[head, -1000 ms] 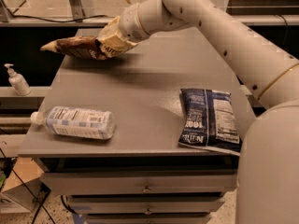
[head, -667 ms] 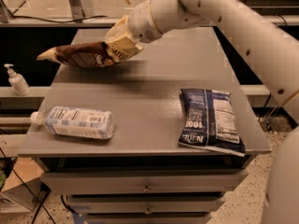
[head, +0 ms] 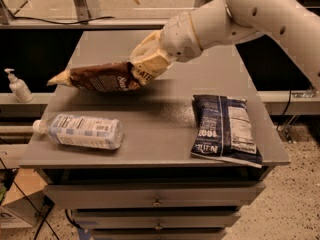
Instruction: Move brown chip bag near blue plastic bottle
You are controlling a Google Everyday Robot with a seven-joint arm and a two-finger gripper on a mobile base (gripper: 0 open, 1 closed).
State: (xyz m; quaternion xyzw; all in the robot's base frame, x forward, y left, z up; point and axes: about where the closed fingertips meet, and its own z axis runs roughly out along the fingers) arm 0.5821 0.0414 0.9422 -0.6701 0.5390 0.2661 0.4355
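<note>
Brown chip bag [head: 100, 78] hangs above the far-left part of the desk [head: 165, 134], long axis running left to right. Blue plastic bottle [head: 82, 131] lies on its side nearer, by the near-left edge, so the bag wants to go down and nearward. End effector [head: 147, 66] grips the bag's right end, pinched tight on it.

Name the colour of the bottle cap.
White cap, camera view. The gripper holds the brown chip bag above the table.
</note>
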